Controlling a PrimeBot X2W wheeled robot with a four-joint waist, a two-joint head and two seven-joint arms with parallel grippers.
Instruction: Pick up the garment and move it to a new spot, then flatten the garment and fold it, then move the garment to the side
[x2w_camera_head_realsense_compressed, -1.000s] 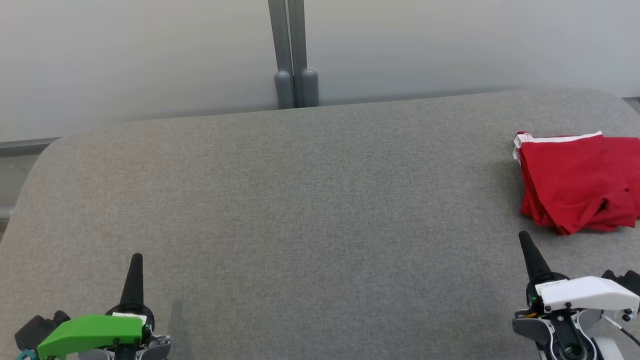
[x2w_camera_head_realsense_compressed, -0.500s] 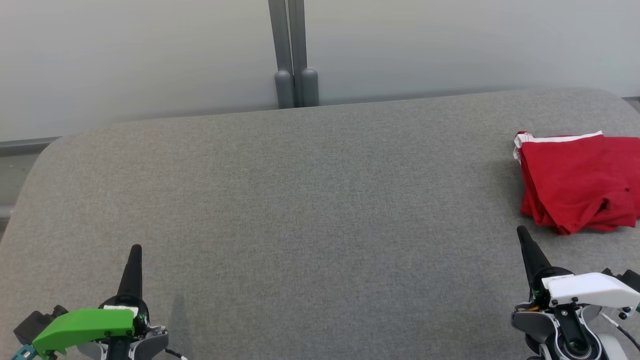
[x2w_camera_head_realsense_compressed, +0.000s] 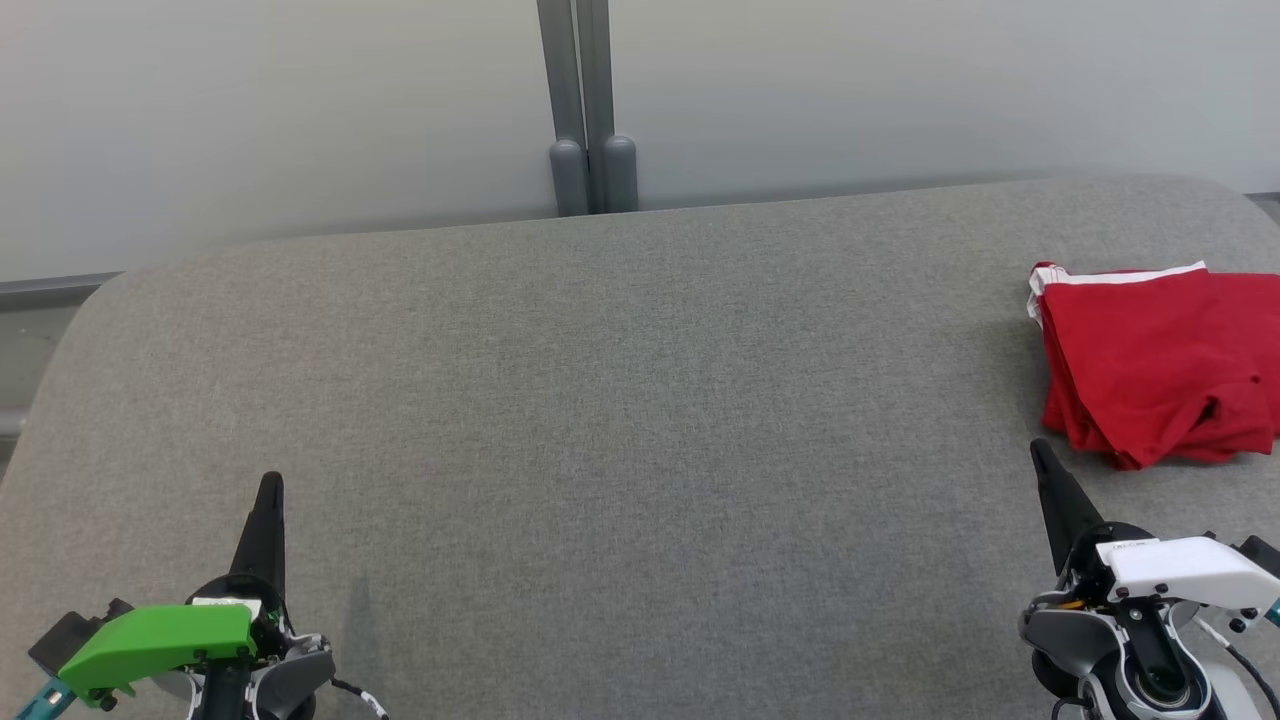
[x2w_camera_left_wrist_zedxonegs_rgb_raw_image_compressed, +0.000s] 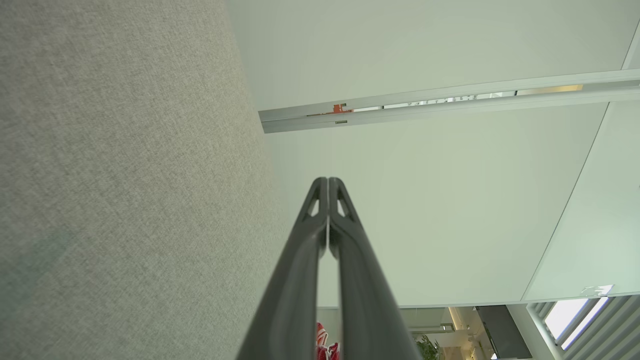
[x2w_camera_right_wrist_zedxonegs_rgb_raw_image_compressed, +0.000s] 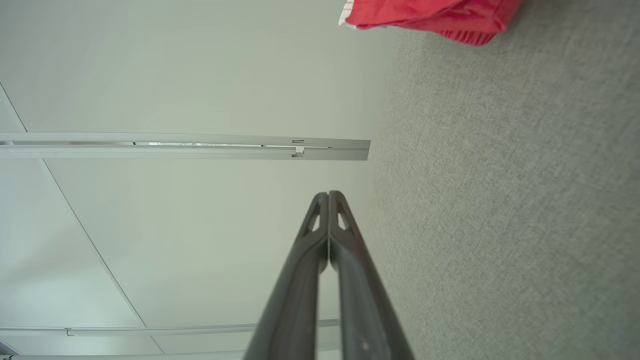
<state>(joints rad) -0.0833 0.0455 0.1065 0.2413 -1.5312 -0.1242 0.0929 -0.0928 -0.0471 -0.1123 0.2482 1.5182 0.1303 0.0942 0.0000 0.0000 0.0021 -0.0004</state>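
The red garment (x2w_camera_head_realsense_compressed: 1155, 365), with a white trim along its far edge, lies folded in a compact stack at the right end of the grey table (x2w_camera_head_realsense_compressed: 620, 420); the right wrist view catches the garment (x2w_camera_right_wrist_zedxonegs_rgb_raw_image_compressed: 435, 15) at its top edge. My right gripper (x2w_camera_head_realsense_compressed: 1036, 450) is shut and empty, its tip just short of the garment's near left corner without touching it. Over the table's near left part my left gripper (x2w_camera_head_realsense_compressed: 270, 482) is also shut with nothing in it. Both wrist views show the fingertips pressed together, left gripper (x2w_camera_left_wrist_zedxonegs_rgb_raw_image_compressed: 328, 180) and right gripper (x2w_camera_right_wrist_zedxonegs_rgb_raw_image_compressed: 328, 193).
A pale wall with a grey vertical post (x2w_camera_head_realsense_compressed: 585, 110) runs behind the table's far edge. The table's far corners are rounded. A wide stretch of grey cloth surface lies between the two grippers.
Both grippers have crept a little forward, away from the near edge, staying shut. The garment has not moved.
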